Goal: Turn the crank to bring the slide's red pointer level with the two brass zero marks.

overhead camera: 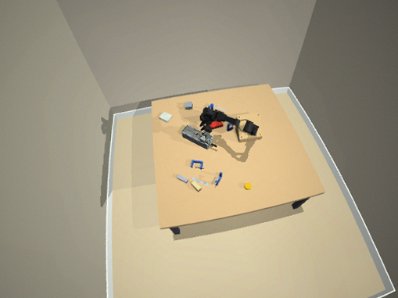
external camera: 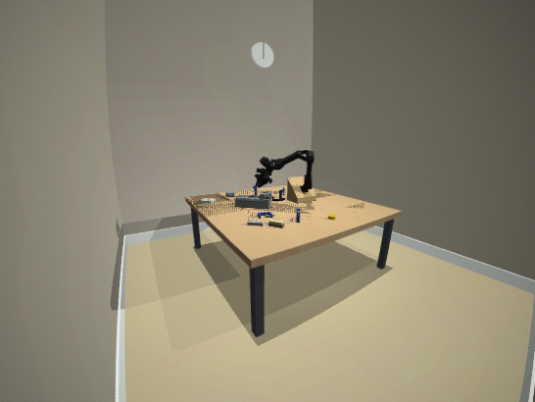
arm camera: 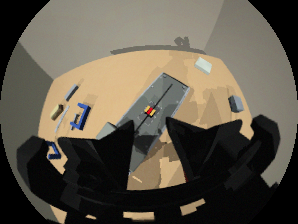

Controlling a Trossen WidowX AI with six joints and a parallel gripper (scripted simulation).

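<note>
The grey machine (overhead camera: 191, 136) (external camera: 251, 202) (arm camera: 171, 92) is a long box with a dark slot along its top. In the wrist view the red pointer (arm camera: 149, 111) shows as a small patch among yellow brass; it is too small to tell if it is exactly level. A dark rod (overhead camera: 214, 145) sticks out of the machine's right end in the top view; whether it is the crank handle is unclear. My gripper (overhead camera: 205, 128) (external camera: 257, 184) (arm camera: 149, 121) is partly open above the machine's far side, with nothing seen held between its fingertips. The fingers hide part of the machine's near end.
A red block (overhead camera: 216, 125) lies beside the arm. Blue clamps (overhead camera: 197, 162) (overhead camera: 218, 179) (arm camera: 81, 117), a yellow disc (overhead camera: 248, 186) (external camera: 332, 217), a tan block (overhead camera: 196, 186) and a grey bar (overhead camera: 182, 179) lie in front. A pale block (overhead camera: 165, 117) (arm camera: 203, 65) and grey block (overhead camera: 189, 105) (arm camera: 236, 103) lie behind.
</note>
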